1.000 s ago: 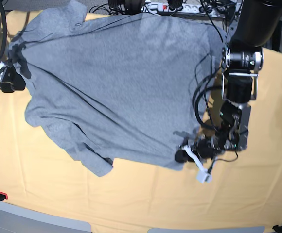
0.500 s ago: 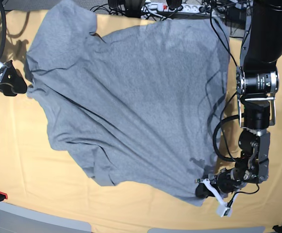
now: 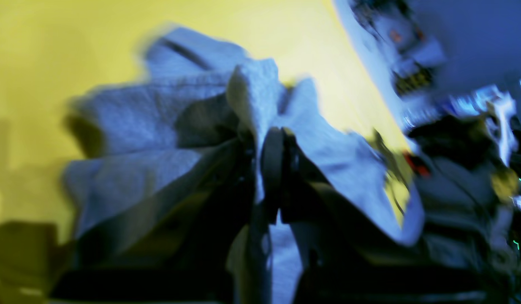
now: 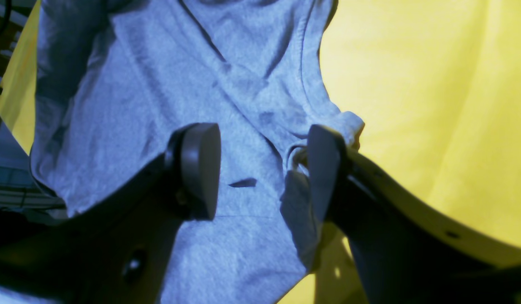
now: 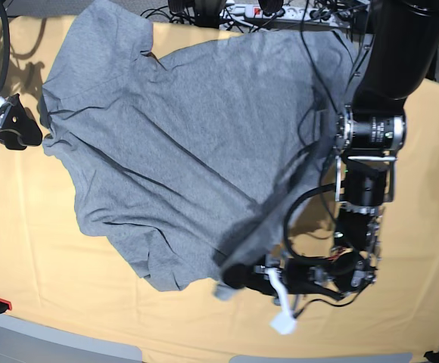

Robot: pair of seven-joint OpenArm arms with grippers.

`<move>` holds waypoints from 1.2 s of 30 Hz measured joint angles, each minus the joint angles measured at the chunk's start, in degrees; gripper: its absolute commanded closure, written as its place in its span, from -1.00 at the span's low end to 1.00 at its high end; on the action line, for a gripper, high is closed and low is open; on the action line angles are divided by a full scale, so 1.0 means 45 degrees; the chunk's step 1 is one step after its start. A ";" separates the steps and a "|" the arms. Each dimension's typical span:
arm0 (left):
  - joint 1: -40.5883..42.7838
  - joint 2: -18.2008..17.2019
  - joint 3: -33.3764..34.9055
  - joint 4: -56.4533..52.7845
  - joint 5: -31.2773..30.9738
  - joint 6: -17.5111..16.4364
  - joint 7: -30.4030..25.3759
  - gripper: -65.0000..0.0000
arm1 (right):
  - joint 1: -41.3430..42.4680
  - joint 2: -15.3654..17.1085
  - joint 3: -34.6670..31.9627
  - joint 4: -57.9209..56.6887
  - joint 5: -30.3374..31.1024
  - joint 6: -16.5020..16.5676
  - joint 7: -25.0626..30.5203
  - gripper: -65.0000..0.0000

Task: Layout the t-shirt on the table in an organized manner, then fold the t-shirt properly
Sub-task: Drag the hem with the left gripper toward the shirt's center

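T-shirt [image 5: 182, 144] spread plain side up across far-left half of table [image 5: 68, 302], rumpled. Since a moment ago, left gripper [image 5: 238, 276], pinched shut on shirt's near corner, has swept leftward along near edge, doubling that corner over body; ridge now runs diagonally. Likely start of fold, or re-straightening. Right gripper [image 4: 260, 173] gapes wide at far-left edge, holding nothing. No lettering or brand visible.

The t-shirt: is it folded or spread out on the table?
Mostly spread, not folded: the t-shirt lies open, wrinkled, across the table, one corner pinched in the left gripper.
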 measured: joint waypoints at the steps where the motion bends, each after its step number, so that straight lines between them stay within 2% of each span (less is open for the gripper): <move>1: 0.0000 0.0277 0.0000 0.0000 0.0010 -0.0005 0.0379 1.00 | 0.0000 0.0000 0.0000 0.0000 0.0000 0.0005 0.0000 -0.05; 3: 0.0063 0.0777 0.0005 0.0000 0.0015 0.0000 0.0738 1.00 | 0.0000 -0.0015 0.0000 0.0000 -0.0010 0.0005 0.0000 -0.05; 7: 0.0272 0.1404 0.0010 0.0000 0.0005 0.0000 0.0452 1.00 | -0.0005 -0.0029 0.0000 0.0000 -0.0049 0.0005 0.0000 -0.05; 8: 0.0340 0.1462 0.0010 0.0000 0.0000 0.0000 0.0427 0.79 | 0.0000 -0.0029 0.0000 0.0000 -0.0049 0.0005 0.0000 -0.05; 11: 0.0500 0.1530 0.0010 0.0000 0.0010 0.0005 0.0447 -0.03 | 0.0000 -0.0029 0.0000 0.0000 -0.0049 0.0000 0.0000 -0.05; 12: 0.0505 0.1535 0.0010 0.0000 0.0010 0.0005 0.0442 -0.21 | 0.0000 -0.0029 0.0000 0.0000 -0.0049 0.0005 0.0000 -0.05; 13: 0.0500 0.1535 0.0010 0.0000 0.0010 0.0000 0.0389 -0.28 | -0.0005 -0.0029 0.0000 0.0000 -0.0049 0.0000 0.0000 -0.05; 20: 0.0199 0.1530 0.0010 0.0000 0.0233 0.0000 0.0165 -0.26 | 0.0000 -0.0034 0.0000 0.0000 -0.0049 0.0005 -0.0005 -0.05; 25: 0.0053 0.1073 0.0000 0.0000 0.1506 -0.0010 -0.0418 0.04 | -0.0005 -0.0029 0.0000 0.0000 -0.0049 0.0005 -0.0005 -0.05; 28: 0.0243 0.0457 -0.0005 0.0000 0.2871 -0.0005 -0.0772 0.03 | 0.0000 -0.0029 0.0000 0.0000 -0.0049 0.0005 -0.0005 -0.05; 32: 0.0661 -0.0160 -0.0058 0.0000 0.2987 -0.0005 -0.0806 0.03 | -0.0005 -0.0034 0.0000 0.0000 -0.0044 0.0005 0.0000 -0.05; 36: 0.0913 -0.0253 -0.0058 0.0000 0.2958 0.0000 -0.0850 0.01 | 0.0000 -0.0029 0.0000 0.0000 -0.0044 0.0000 -0.0005 -0.05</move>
